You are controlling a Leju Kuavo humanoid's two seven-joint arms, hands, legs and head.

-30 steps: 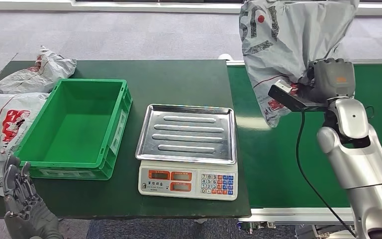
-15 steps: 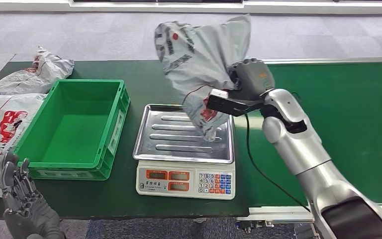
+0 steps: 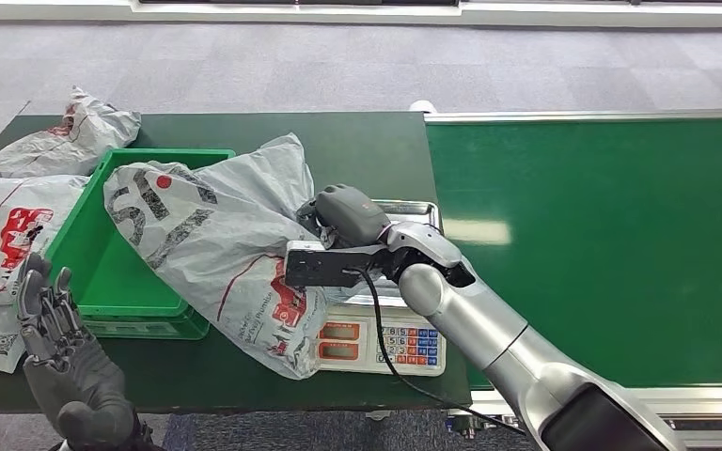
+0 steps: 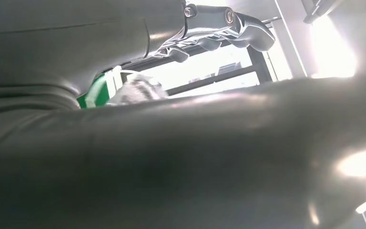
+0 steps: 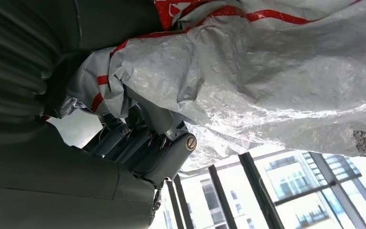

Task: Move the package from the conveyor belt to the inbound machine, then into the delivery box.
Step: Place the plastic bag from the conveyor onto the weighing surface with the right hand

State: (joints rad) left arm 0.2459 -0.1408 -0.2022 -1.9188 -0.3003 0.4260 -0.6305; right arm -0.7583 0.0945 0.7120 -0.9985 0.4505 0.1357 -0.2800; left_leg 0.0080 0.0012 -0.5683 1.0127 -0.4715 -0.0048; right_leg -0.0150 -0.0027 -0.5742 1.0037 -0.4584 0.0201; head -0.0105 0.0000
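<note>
My right hand (image 3: pixel 343 218) grips a grey plastic package (image 3: pixel 216 240) with red and black print. The package drapes across the left side of the scale (image 3: pixel 376 340) and over the right rim of the green box (image 3: pixel 103 272). It hides most of the scale's steel tray. In the right wrist view the crumpled package (image 5: pixel 267 76) is bunched in my right hand's fingers (image 5: pixel 157 143). My left hand (image 3: pixel 56 348) is raised at the table's front left corner, fingers apart, holding nothing. The green conveyor belt (image 3: pixel 611 244) lies bare on the right.
Grey packages lie on the dark green table left of the box: one at the back (image 3: pixel 61 136), a flat one beside it (image 3: pixel 5 235). The scale's keypad (image 3: pixel 414 346) faces the front edge. Grey carpet lies beyond the table.
My right arm has swung left from above the belt, across the scale, carrying the package down until it drapes over the scale and the box's rim. My left hand rose slightly.
</note>
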